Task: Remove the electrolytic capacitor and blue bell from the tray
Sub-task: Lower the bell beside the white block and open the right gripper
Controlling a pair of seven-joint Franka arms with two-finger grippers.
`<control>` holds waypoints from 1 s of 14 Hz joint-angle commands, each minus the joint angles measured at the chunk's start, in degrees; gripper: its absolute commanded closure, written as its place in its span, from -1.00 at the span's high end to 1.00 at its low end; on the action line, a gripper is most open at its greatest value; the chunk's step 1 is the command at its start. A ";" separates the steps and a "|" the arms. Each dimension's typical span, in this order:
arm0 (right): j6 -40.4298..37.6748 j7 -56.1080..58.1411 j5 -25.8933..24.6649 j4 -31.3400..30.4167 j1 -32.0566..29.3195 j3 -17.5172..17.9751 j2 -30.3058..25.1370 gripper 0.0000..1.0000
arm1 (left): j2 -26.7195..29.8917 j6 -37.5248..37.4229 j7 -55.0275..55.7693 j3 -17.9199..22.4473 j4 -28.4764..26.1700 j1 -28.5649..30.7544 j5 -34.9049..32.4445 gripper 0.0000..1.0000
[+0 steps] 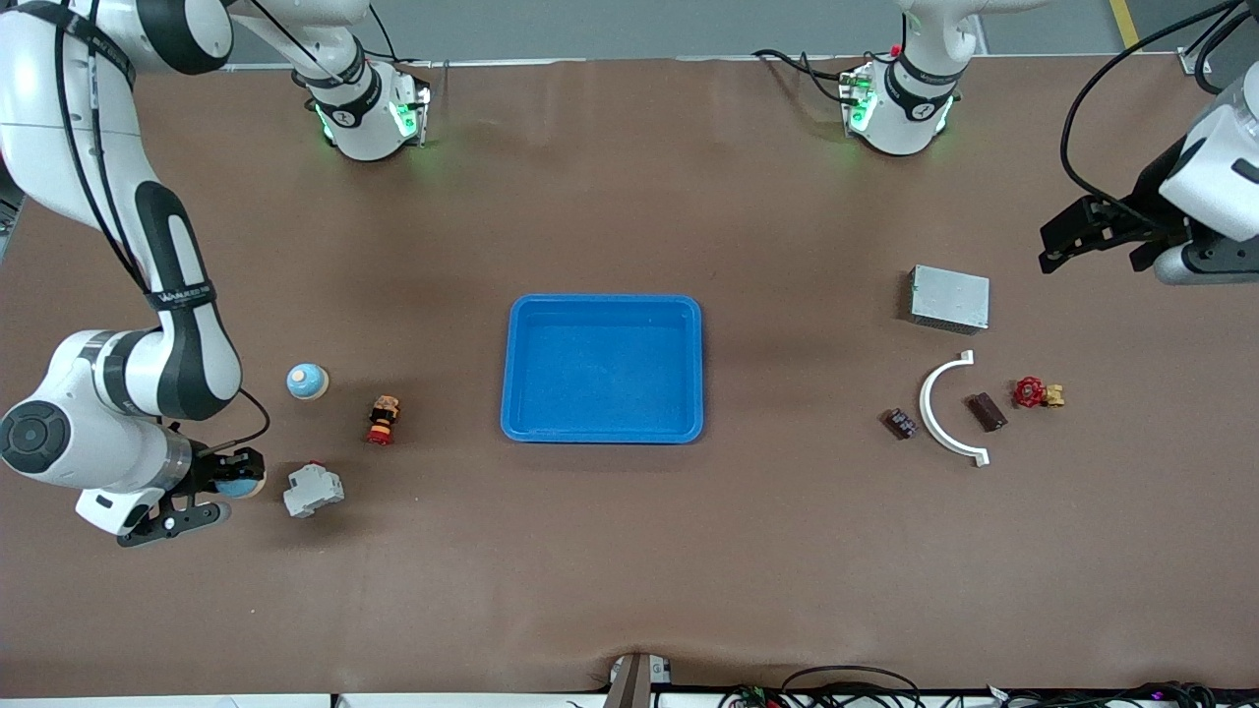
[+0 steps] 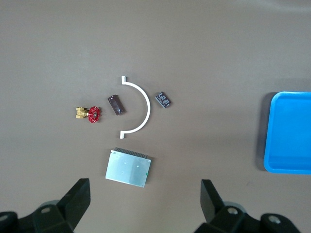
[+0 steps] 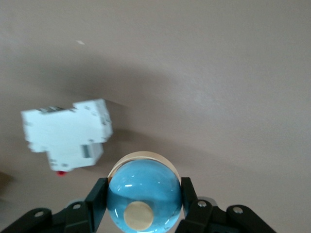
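your right gripper is clenched on a blue dome bell, its black fingers pressing the dome from both sides, low at the right arm's end of the table; just beside it you see a white circuit breaker lying on the brown table; a second blue bell stands farther from the front camera, with a red and yellow push button near it; the blue tray sits mid-table with nothing in it; your left gripper hangs with its jaws spread wide and nothing between them, above the left arm's end; below it lie a silver metal box, a white curved bracket, a dark brown capacitor inside the curve, a small dark component outside it, and a red-handled brass valve.
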State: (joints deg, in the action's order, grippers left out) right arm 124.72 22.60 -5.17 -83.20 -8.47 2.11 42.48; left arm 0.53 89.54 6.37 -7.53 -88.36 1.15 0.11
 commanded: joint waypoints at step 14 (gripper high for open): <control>1.76 13.96 4.02 -0.20 -8.49 1.24 4.45 -1.00 | 1.14 -2.88 -2.68 1.02 0.03 -0.62 -1.43 1.00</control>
State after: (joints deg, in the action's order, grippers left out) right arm 126.27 35.18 -2.11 -83.69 -15.59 2.20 46.58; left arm 1.34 87.87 3.52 -6.27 -88.65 0.69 -0.08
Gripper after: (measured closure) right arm 0.348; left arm 0.000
